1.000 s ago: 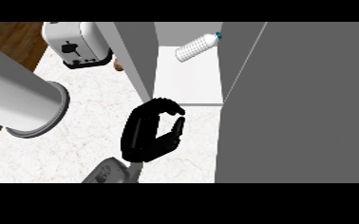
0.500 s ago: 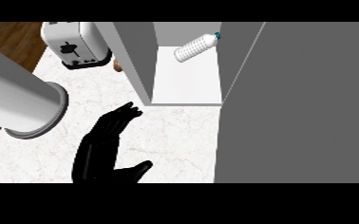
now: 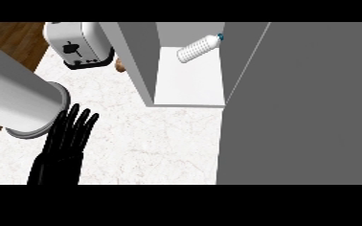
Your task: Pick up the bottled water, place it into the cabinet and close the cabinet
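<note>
The bottled water, clear with a blue cap, lies tilted on its side at the back of the open cabinet's white shelf. The cabinet's grey door stands open and fills the right side of the view. My left hand is low at the left over the marble counter, well away from the cabinet. Its fingers are straight and point up the view, holding nothing. My right hand does not show.
A white toaster stands at the back left. A small brown thing peeks out beside the cabinet's grey side wall. A big grey cylinder with a pale rim crosses the left edge, close to my hand.
My left hand has drawn back from the cabinet's front, moving left and down, and its fingers have straightened from a curl. The bottle has stayed on the shelf.
</note>
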Tool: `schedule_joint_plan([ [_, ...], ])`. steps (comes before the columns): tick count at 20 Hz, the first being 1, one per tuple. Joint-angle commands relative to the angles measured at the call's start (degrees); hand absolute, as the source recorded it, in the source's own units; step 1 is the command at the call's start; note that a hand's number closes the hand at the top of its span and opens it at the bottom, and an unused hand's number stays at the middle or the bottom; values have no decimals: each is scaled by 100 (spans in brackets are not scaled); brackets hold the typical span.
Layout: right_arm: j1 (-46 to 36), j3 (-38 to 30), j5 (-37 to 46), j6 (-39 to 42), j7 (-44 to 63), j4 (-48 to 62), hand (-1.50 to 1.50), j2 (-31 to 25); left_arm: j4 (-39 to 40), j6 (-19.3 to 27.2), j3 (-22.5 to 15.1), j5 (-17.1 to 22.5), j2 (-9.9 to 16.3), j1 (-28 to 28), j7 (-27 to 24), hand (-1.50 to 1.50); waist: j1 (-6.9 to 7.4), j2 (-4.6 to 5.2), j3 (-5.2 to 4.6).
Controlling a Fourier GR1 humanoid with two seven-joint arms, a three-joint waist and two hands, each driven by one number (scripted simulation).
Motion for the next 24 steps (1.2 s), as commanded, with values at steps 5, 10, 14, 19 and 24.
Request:
schedule_joint_plan([
  [5,-550,944,1074,142,826,-1091,150,-372,-430,-408,359,355,472,603,27,-150,117,-47,-33],
  [10,-386,1599,620,-373,873,-660,150,2,-442,-775,735,578,751,851,-70,-150,254,37,-47],
  [14,-543,1876,341,-595,790,-441,150,190,-508,-1063,815,651,929,1018,-81,-150,446,96,-37],
  [19,-936,1782,306,-738,1084,-316,150,69,-597,-1394,983,824,1170,1066,-6,-150,712,175,-45],
  [24,-1445,1651,172,-909,1357,-153,150,73,-567,-1718,1085,925,1309,1065,-16,-150,959,266,-63],
])
